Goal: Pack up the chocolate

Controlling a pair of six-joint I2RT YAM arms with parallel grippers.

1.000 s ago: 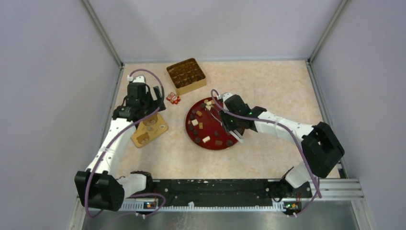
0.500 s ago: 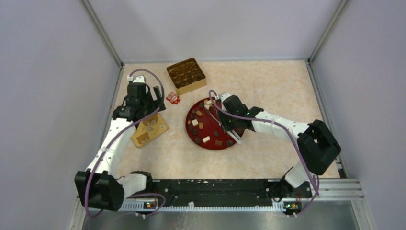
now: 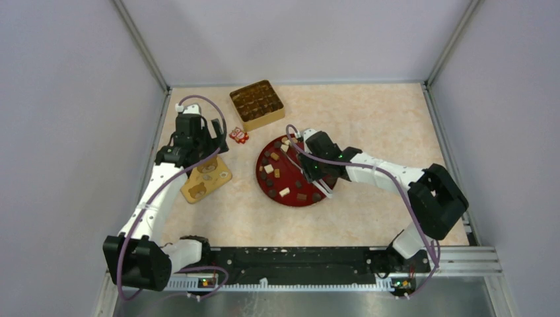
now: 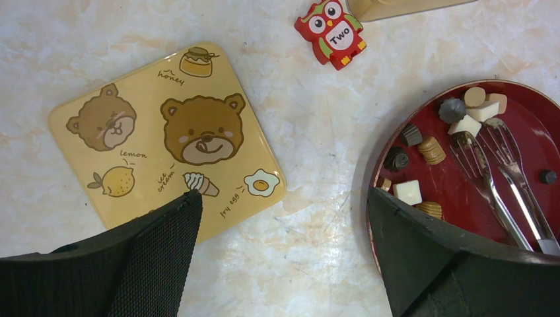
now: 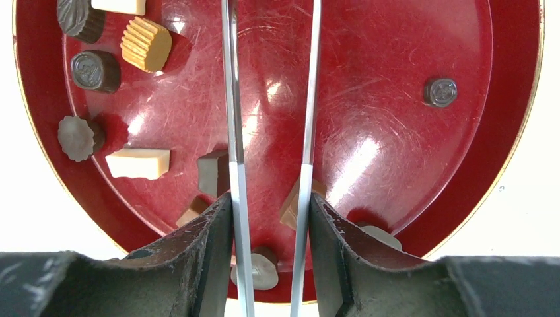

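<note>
The chocolate (image 3: 269,168) lies as several dark, tan and cream pieces scattered on a round red plate (image 3: 290,179). My right gripper (image 3: 315,168) hangs over the plate, shut on metal tongs (image 3: 295,153). In the right wrist view the fingers (image 5: 218,224) press the two tong arms (image 5: 232,132), which stand a little apart with bare plate (image 5: 370,99) between them; their tips are out of that view. The left wrist view shows the forked tong tips (image 4: 485,142) beside a white cube (image 4: 467,125). My left gripper (image 4: 284,205) is open and empty, above the table between lid and plate.
A gold tin (image 3: 257,104) with a partitioned inside stands at the back. A bear-printed tan lid (image 4: 165,139) lies flat left of the plate. A small red owl-shaped figure sits between the tin and the lid. Grey walls enclose the table.
My right arm has shifted slightly left and toward the back over the plate, and the tong arms have spread a little. The left arm has not moved.
</note>
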